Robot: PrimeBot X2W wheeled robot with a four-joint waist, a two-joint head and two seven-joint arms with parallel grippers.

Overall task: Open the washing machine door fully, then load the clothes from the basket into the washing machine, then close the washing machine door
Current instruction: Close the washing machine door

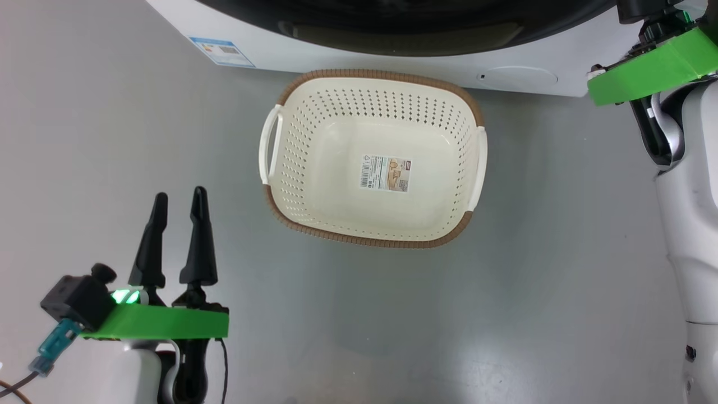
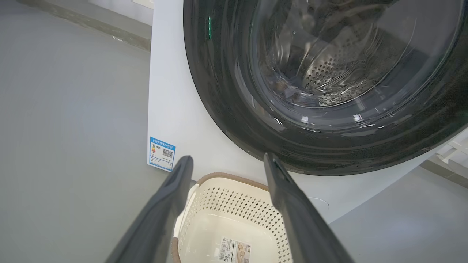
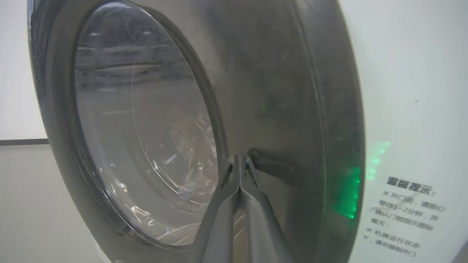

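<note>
Grey floor [image 1: 392,325] open around basket [image 1: 373,241], left claw [image 1: 178,199] spread

White arms [image 1: 687,224], green wrist plates [image 1: 154,324], 2 black fingers [image 1: 150,241], perhaps rubbery.

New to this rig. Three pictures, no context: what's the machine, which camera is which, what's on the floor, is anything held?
It is a wheeled robot with two arms, each ending in a gripper with two long dark fingers.

The head view looks down at the floor. There an empty cream basket stands in front of a white washing machine. The left gripper sits at the lower left, open and holding nothing.

The left wrist view looks along that gripper's fingers, over the basket's rim, at the washing machine door, which looks shut. Some cloth seems to lie behind the glass, hard to tell.

The right wrist view is close to the door's black ring. The right gripper is shut, its tips at or near the ring, with nothing between them.
</note>
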